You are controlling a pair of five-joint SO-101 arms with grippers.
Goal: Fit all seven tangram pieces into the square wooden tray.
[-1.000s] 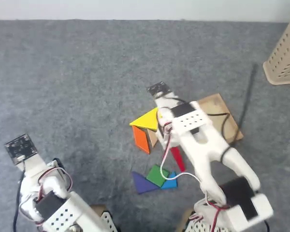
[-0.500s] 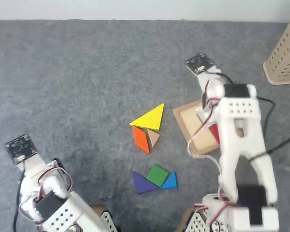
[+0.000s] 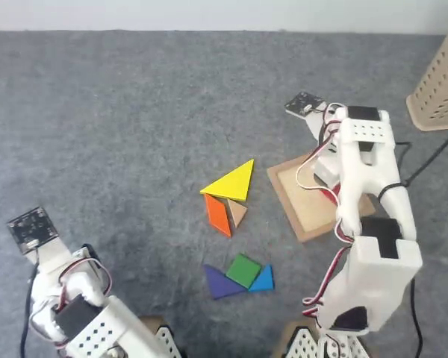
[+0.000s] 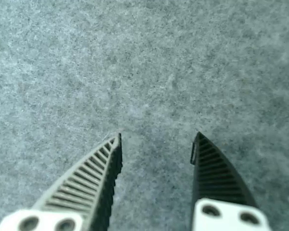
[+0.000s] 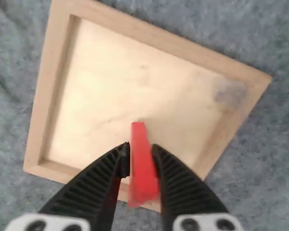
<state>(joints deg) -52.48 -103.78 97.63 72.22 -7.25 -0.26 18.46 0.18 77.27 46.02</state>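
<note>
So my right gripper is clamped on the red piece, one jaw on each flat face, so it stands on edge between them. It's over the tray, above the bare floor near one rim. Can't tell if it touches the wood.

My left gripper hangs over plain grey carpet, well away from everything, jaws spread with nothing between them.

The other six pieces are on the carpet beside the tray. The yellow triangle sits nearest it, with the orange piece and a small tan triangle touching just under it. Nearer my bases, the purple triangle, green square and blue triangle are bunched together.
</note>
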